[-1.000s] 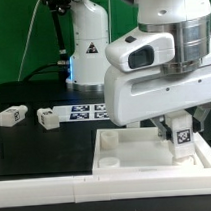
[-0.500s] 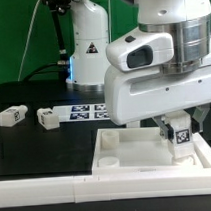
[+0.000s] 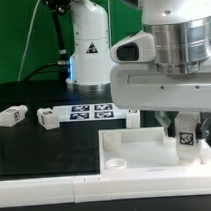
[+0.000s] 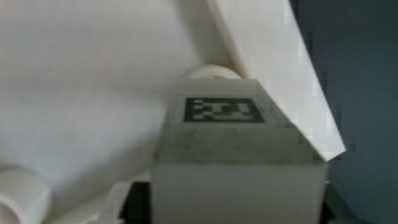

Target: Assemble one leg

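Exterior: arm [image 3: 162,80] fills the 1–3 o'clock part of the frame. Gripper [image 3: 183,129] hangs over the tray [image 3: 141,150] at about 4 o'clock. Its fingers sit on both sides of the leg [image 3: 183,136], clamped on it. Leg is upright, tag [image 3: 184,141] facing the camera, low over the tray's 3 o'clock end. Can't tell if its foot touches the tray. Only this view shows the rest: spare legs [image 3: 11,114] [image 3: 48,117] lying at 9 o'clock on the black table [image 3: 36,147], well apart from the tray. Marker board [image 3: 94,112] lies flat near frame centre, beyond the tray. A round socket [image 3: 114,163] sits in the tray's 8 o'clock corner.

Wrist: close-up only, no table or spare legs. Leg [image 4: 231,165] fills the foreground as a white block with a peaked end, tag [image 4: 222,108] sharp-edged but blurred in detail. White tray floor [image 4: 89,80] lies behind it and a raised rim [image 4: 267,50] runs diagonally past. A rounded nub [image 4: 210,72] shows just past the leg's tip. Fingers are visible here at both sides of the leg, at the bottom.
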Action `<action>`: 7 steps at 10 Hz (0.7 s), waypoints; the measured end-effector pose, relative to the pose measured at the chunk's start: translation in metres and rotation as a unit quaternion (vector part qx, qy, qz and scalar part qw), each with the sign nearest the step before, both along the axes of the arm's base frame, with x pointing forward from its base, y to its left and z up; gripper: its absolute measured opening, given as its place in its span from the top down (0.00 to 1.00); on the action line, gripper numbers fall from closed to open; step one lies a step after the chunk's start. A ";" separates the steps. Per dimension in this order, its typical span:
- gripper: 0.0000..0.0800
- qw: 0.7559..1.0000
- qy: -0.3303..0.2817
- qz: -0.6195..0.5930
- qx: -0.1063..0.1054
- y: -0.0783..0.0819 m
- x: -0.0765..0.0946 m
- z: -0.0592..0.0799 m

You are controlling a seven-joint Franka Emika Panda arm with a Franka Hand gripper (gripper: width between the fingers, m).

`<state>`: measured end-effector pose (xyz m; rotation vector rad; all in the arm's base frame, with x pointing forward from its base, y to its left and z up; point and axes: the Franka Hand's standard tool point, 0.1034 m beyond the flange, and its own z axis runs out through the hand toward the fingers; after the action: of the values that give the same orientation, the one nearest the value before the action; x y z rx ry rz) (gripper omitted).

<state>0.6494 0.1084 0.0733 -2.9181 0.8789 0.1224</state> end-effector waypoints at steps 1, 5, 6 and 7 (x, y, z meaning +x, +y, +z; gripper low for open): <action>0.64 0.999 0.005 -0.041 -0.005 0.000 0.000 0.000; 0.64 0.987 0.021 -0.161 -0.013 -0.002 -0.001 0.000; 0.55 0.988 0.020 -0.156 -0.013 -0.002 -0.002 -0.001; 0.55 0.988 0.020 -0.150 -0.012 -0.002 -0.002 -0.001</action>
<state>0.6478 0.1065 0.0726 -2.7716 1.3209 0.1483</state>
